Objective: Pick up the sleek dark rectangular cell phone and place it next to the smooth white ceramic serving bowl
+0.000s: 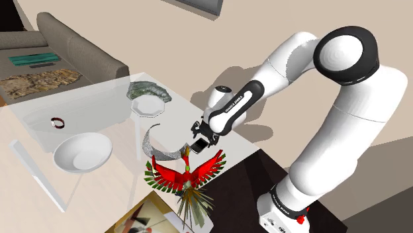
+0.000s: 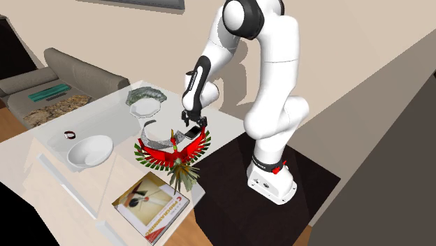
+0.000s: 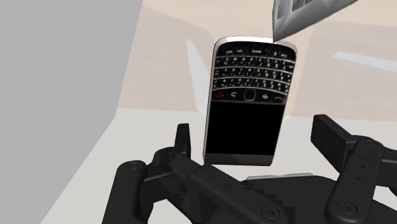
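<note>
The gripper [image 3: 254, 130] hangs over the phone [image 3: 249, 95], fingers spread wide on either side without touching it, probably lined up to close on its long edges. The phone lies well apart from the bowl [image 1: 81, 152].

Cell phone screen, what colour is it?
Black, with a silver rim around the cell phone; clearest in the wrist view.

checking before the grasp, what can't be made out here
Phone: partly covered by the gripper, shoulder view.
Small ring near the bowl: too small to identify, shoulder view.
Book: cut off by the shoulder view's bottom edge.
</note>
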`<state>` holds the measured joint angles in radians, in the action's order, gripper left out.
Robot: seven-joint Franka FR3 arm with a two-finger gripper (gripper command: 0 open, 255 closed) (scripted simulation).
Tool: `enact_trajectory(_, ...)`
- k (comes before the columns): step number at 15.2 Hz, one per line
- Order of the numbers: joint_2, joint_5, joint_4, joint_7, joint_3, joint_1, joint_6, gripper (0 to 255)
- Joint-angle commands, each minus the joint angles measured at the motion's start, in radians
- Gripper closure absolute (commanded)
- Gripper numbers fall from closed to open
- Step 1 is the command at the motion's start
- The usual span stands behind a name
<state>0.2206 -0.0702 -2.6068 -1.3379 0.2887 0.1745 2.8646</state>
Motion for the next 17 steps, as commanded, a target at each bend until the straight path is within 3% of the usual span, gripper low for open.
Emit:
enact_trajectory(1,0.038,-0.029,0.009,-0.021,-0.022,-0.014,0.029,0)
enact_trajectory(3,0.083,-0.059,0.020,-0.043,-0.049,-0.036,0.062,0)
enact_trajectory(11,0.082,-0.057,0.020,-0.042,-0.050,-0.037,0.062,0)
enact_trajectory(12,0.082,-0.057,0.020,-0.042,-0.050,-0.037,0.062,255)
enact_trajectory(17,0.083,-0.057,0.019,-0.043,-0.050,-0.038,0.063,255)
